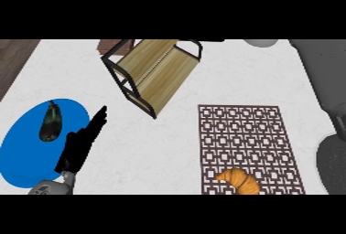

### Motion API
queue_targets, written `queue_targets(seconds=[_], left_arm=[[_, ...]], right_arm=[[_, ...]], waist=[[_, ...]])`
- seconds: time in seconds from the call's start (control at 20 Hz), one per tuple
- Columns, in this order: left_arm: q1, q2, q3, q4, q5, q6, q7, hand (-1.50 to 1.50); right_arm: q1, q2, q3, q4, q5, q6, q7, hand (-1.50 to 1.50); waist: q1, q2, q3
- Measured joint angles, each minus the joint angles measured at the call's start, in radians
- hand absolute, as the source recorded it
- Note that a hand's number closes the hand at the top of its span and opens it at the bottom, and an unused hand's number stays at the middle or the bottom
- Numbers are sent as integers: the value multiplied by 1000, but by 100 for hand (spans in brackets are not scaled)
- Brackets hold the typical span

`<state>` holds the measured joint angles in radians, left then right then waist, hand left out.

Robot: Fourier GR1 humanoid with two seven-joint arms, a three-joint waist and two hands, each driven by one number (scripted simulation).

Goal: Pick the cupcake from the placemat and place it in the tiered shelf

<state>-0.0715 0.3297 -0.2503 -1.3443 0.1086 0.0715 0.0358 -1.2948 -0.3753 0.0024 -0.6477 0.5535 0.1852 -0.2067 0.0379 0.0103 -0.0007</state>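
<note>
Closest to me, at the near end of the patterned placemat (250, 137), lies the only food on it: a golden, crescent-shaped pastry (238, 181) that looks more like a croissant than a cupcake. That mismatch is the first hazard I see, since a search for a cupcake's shape might pass over it. The second is reach. The only hand showing is the left hand (79, 148), well apart from the pastry across bare counter (155, 155), and no right hand is visible at all. A grab from the left would mean a long cross-body stretch, and a curved pastry could roll or slip out of a poor pinch.

The fingers (99, 119) are stretched out straight and close together, pointing away up the counter. They hold nothing. They overlap the rim of the blue plate (20, 155), but I cannot tell whether they touch it. On that plate, just beyond the hand, lies a dark aubergine (51, 121).

Farthest off sits the tiered shelf (152, 68), its wooden boards level in a black frame. The shelf itself is just turned at an angle on the counter.
</note>
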Motion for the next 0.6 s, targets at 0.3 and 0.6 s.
queue_targets(seconds=[0.3,0.6], left_arm=[[-30,-28,-15,10,-21,-1,5,0],[-43,-27,-11,19,-24,-20,-2,0]], right_arm=[[-150,62,-18,186,42,-88,16,150],[-220,129,2,312,95,-154,-16,150]], waist=[[25,11,-1],[45,19,-1]])
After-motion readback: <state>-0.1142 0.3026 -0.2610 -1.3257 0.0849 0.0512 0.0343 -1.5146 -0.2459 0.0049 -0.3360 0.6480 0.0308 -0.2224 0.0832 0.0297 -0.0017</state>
